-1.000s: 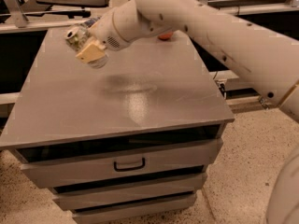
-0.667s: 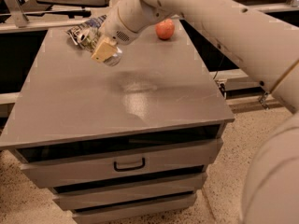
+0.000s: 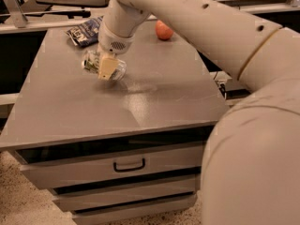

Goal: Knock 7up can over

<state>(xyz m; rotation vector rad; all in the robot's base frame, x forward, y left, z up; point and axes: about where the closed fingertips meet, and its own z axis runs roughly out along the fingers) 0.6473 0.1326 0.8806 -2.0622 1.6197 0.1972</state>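
Note:
The 7up can [image 3: 89, 63], silvery-white and green, is at my gripper, just above the grey table top [image 3: 154, 93] left of centre. It looks tilted or on its side, and its middle is hidden behind my gripper. My gripper [image 3: 106, 67] hangs from the white arm that comes in from the upper right. It sits right at the can, low over the table. I cannot tell whether it touches or holds the can.
A dark blue crinkly snack bag [image 3: 85, 32] lies at the back left of the table. A red round fruit [image 3: 163, 30] sits at the back middle. Drawers with a handle [image 3: 129, 165] are below the front edge. My arm fills the right side.
My gripper has moved lower at the back left, near the snack bag. The can now shows tilted at the gripper.

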